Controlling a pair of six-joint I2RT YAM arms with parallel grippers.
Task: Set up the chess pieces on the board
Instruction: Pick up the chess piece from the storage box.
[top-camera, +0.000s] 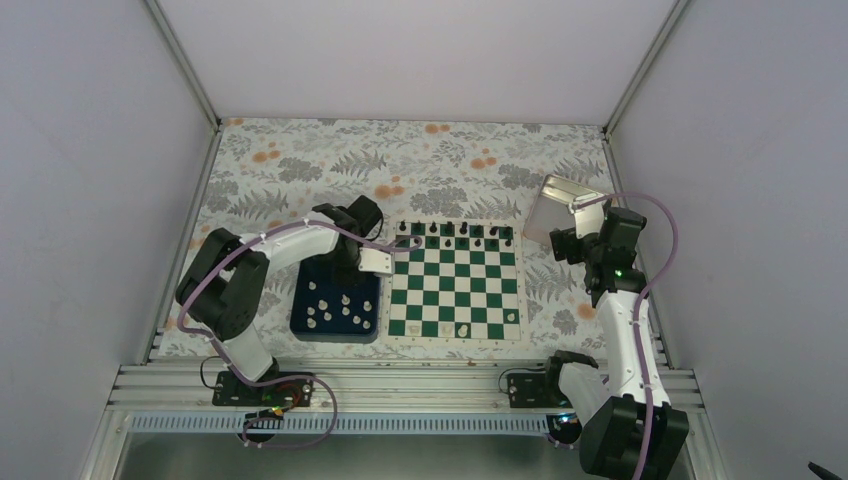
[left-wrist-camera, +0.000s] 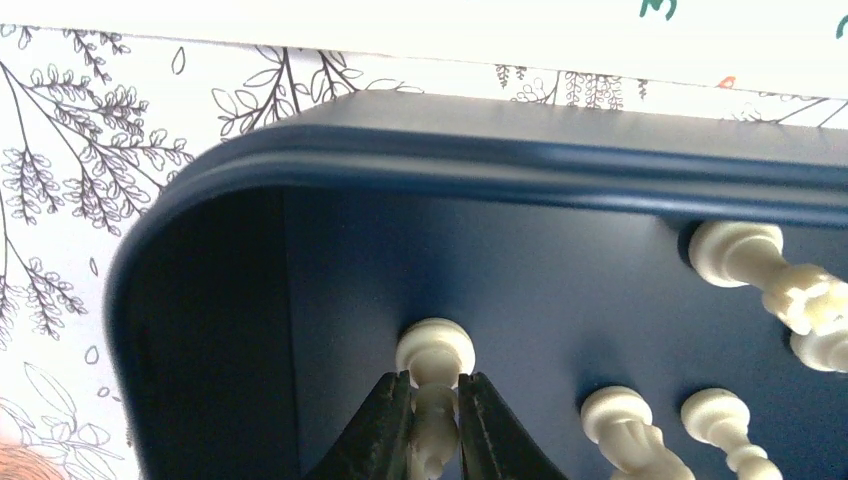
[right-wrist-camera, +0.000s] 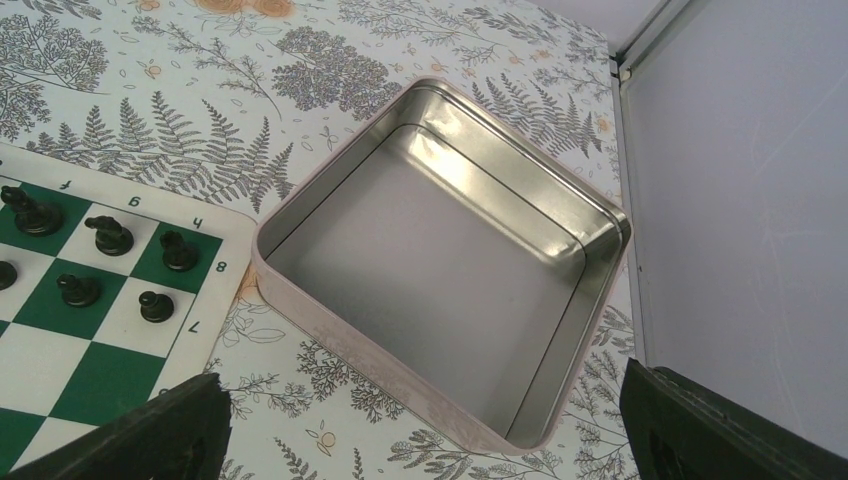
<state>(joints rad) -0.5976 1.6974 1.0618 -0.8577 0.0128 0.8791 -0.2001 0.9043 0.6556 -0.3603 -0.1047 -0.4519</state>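
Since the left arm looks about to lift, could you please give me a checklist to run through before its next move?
1. Left gripper fingers shut on the small cream chess piece: ok.
2. Neighbouring cream pieces apart from the fingers: ok.
3. Held piece above the dark navy tray rim: not ok, it is down inside the tray.
4. Free near-row squares on the green-and-white chessboard: ok.
5. Right gripper off the board: ok, open over the empty silver square tin.
6. Which figure is held: cannot tell.
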